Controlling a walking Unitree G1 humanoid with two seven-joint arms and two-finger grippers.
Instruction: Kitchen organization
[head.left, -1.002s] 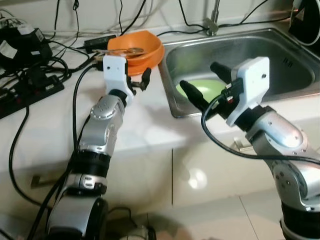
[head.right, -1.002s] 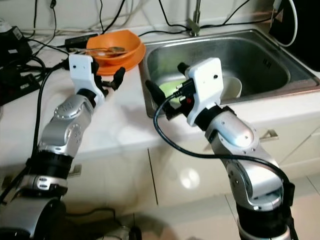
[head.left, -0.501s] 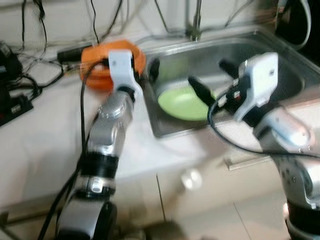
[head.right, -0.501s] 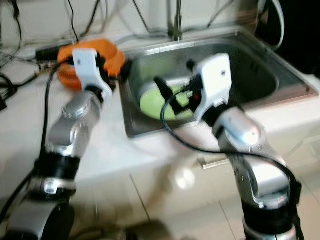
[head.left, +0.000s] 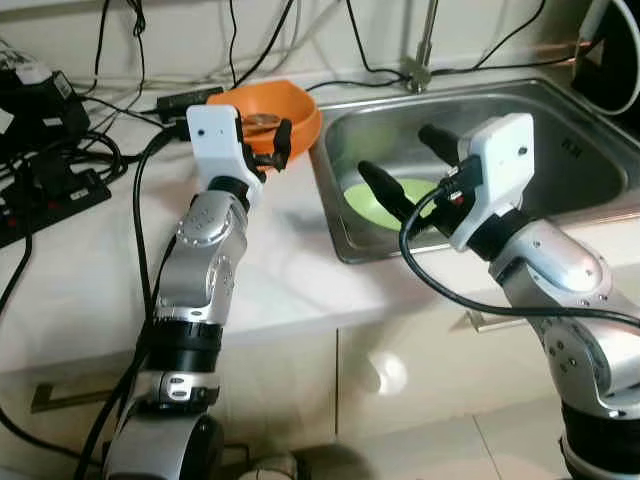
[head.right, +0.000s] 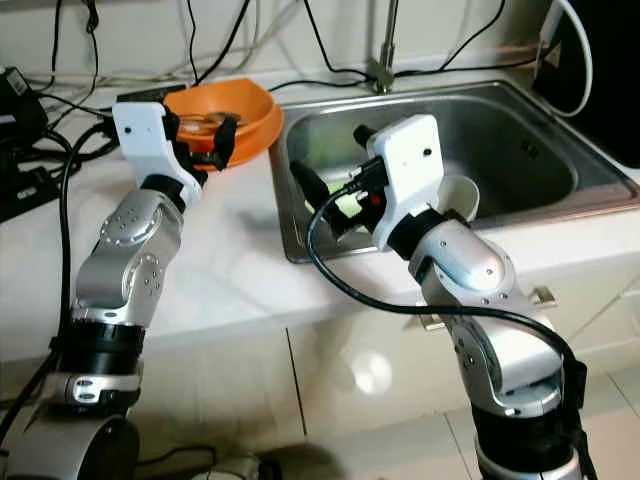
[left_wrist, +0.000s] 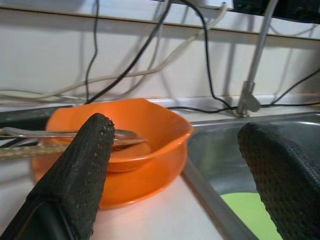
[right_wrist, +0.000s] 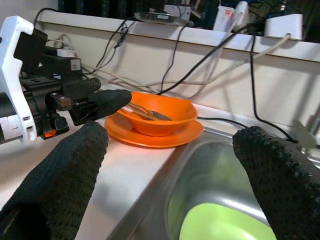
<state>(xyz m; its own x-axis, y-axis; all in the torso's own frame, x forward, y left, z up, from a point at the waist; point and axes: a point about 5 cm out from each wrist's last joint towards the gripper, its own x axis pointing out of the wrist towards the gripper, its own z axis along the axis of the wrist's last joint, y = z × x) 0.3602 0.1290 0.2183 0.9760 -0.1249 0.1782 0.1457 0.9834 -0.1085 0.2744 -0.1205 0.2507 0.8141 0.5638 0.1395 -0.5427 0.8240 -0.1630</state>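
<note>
An orange bowl (head.left: 288, 108) sits on an orange plate (left_wrist: 145, 187) on the white counter, just left of the sink, and holds a metal spoon (left_wrist: 60, 133) and chopsticks. My left gripper (head.left: 268, 152) is open, low over the counter just short of the bowl, nothing between its fingers (left_wrist: 75, 175). A green plate (head.left: 388, 197) lies in the steel sink (head.left: 340, 235). My right gripper (head.left: 408, 165) is open and empty above the sink's near left part, over the green plate (right_wrist: 225, 227).
A white cup (head.right: 462, 196) stands in the sink behind my right arm. The faucet (head.left: 420, 60) rises at the back rim. Power strips (head.left: 50, 185) and black cables crowd the counter's left and back. A black appliance (head.left: 612, 50) stands at the far right.
The camera swung aside and back, blurring the middle frames. My left gripper now sits a little closer to the orange bowl. The right gripper has shifted a little over the sink.
</note>
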